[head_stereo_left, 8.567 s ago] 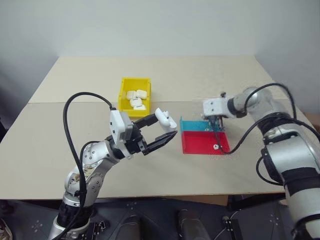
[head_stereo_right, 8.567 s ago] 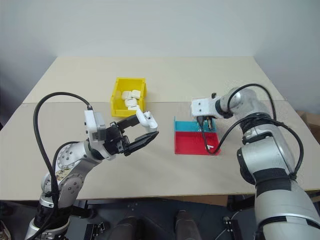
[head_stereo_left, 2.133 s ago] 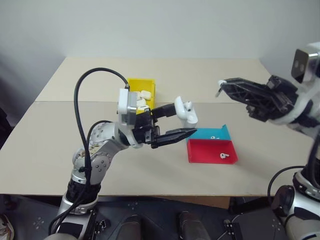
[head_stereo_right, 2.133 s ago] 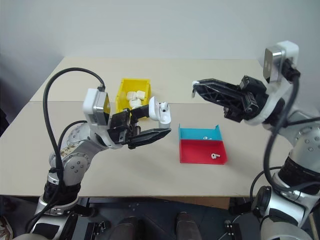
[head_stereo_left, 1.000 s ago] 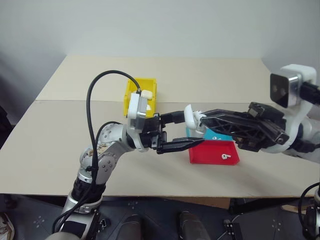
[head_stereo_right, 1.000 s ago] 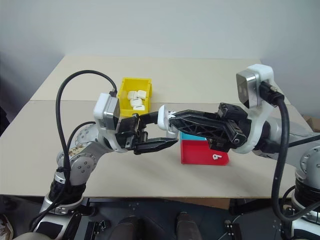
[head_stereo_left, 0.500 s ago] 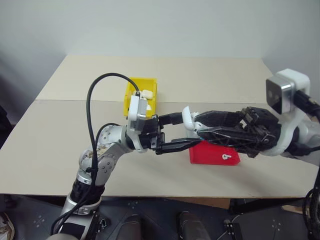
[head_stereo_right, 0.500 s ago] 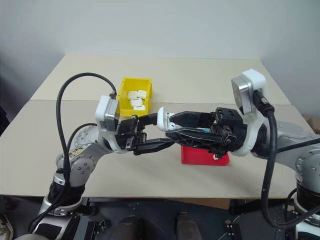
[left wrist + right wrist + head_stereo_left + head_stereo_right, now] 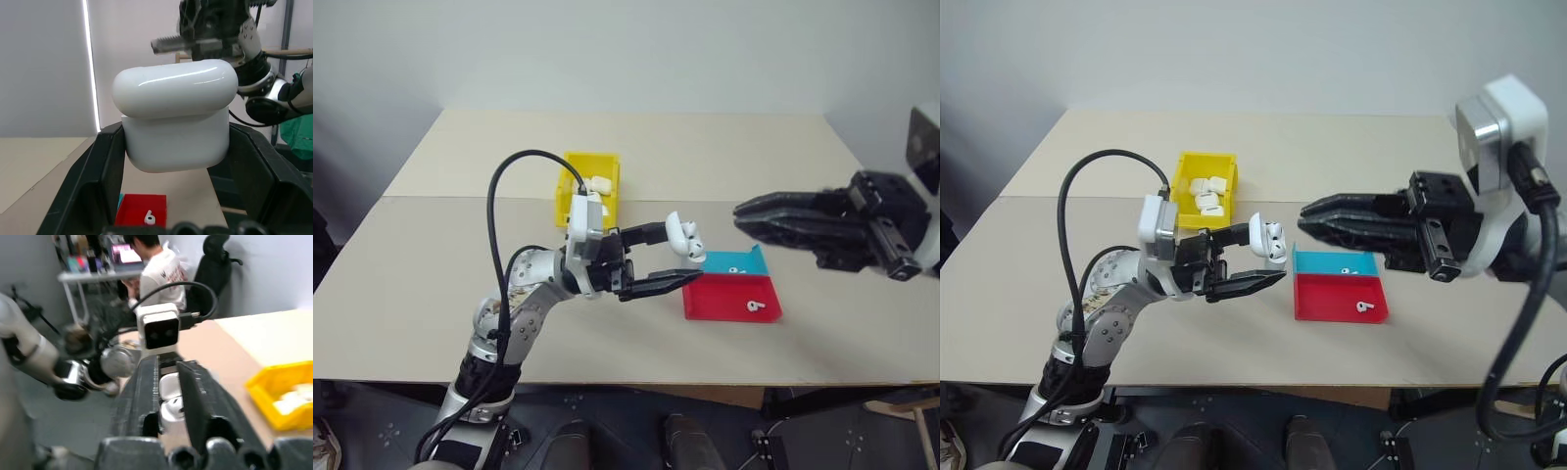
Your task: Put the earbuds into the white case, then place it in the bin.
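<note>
My left gripper (image 9: 680, 257) is shut on the white case (image 9: 680, 233), which it holds up above the table left of the tray; in the left wrist view the case (image 9: 173, 98) sits between both black fingers (image 9: 105, 166). Whether the lid is fully down I cannot tell. My right gripper (image 9: 742, 209) hovers to the right of the case, apart from it, pointing at it with fingers slightly open and nothing between them. One of the earbuds (image 9: 734, 269) lies on the tray's teal half, another (image 9: 753, 305) on its red half. The yellow bin (image 9: 570, 166) stands behind my left wrist.
Several white cases (image 9: 1205, 191) lie in the bin. The flat red and teal tray (image 9: 715, 299) rests on the table below my right gripper. In the right wrist view a person (image 9: 156, 264) sits at a desk far beyond the table.
My right gripper has pulled back to the right, away from the case, and its fingers are closing. My left gripper still holds the case in about the same place.
</note>
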